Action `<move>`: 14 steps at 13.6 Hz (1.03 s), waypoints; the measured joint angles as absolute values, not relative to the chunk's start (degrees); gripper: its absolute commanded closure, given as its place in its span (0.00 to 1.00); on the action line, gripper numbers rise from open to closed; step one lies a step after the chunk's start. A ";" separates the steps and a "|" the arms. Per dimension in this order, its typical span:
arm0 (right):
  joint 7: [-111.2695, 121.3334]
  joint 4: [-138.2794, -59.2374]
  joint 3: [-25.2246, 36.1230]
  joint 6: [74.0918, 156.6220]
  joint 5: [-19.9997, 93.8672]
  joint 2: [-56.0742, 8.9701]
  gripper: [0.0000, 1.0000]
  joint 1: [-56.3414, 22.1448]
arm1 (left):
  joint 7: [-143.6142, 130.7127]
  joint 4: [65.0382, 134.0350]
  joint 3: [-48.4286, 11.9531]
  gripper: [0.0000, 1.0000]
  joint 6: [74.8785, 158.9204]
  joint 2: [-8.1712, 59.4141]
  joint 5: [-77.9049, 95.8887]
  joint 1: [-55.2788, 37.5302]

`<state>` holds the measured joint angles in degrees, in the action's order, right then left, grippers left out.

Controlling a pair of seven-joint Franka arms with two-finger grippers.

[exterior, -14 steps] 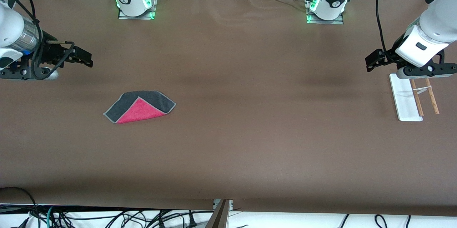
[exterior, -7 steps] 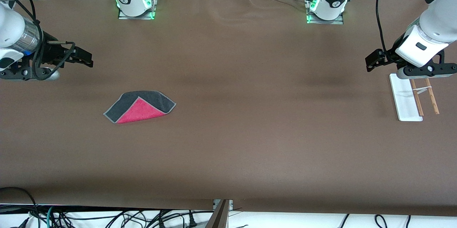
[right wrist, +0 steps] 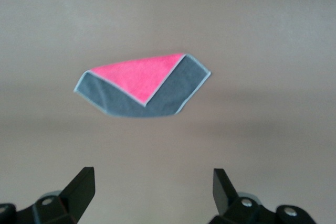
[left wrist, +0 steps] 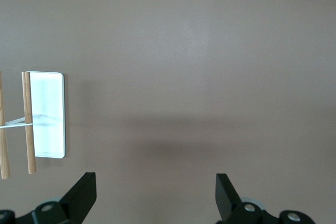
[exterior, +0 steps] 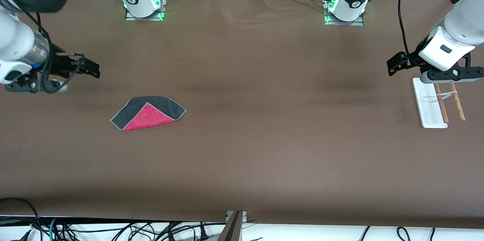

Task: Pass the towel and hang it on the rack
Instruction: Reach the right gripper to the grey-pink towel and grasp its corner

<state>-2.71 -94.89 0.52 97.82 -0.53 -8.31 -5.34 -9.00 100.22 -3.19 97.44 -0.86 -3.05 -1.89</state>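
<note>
The towel (exterior: 146, 115) lies flat on the table toward the right arm's end, folded so that dark grey and pink-red both show. It also shows in the right wrist view (right wrist: 142, 85). My right gripper (exterior: 92, 69) is open and empty over bare table beside the towel, not touching it; its jaws (right wrist: 152, 178) stand wide apart. The rack (exterior: 429, 105), a white base with two wooden rods, stands at the left arm's end and shows in the left wrist view (left wrist: 46, 114). My left gripper (exterior: 395, 63) is open and empty over bare table beside the rack (left wrist: 155, 178).
The brown table cover (exterior: 257, 139) spans the whole surface. The two arm bases (exterior: 143, 3) (exterior: 346, 6) stand along the table's edge away from the front camera. Cables hang below the edge nearest the front camera.
My right arm has shifted a little, and its gripper now sits slightly lower in the front view, closer to the towel. The left arm, the towel and the rack have not moved.
</note>
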 measured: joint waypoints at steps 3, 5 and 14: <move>0.52 -103.27 2.68 112.54 -0.69 -12.93 0.01 -5.21 | -9.00 100.23 -3.19 0.00 97.44 -0.85 -3.05 -1.90; 2.30 -108.40 3.79 121.44 -0.73 -16.34 0.01 -4.95 | -9.00 100.23 -3.19 0.00 97.44 -0.84 -3.05 -1.90; 7.52 -110.33 4.28 138.84 -0.69 -31.92 0.06 -0.24 | -9.00 100.23 -3.19 0.00 97.44 -0.84 -3.05 -1.90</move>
<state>7.52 -110.33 4.28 138.84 -0.69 -31.92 -0.24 -9.00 100.23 -3.19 97.44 -0.84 -3.05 -1.90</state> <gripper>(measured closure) 0.022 0.000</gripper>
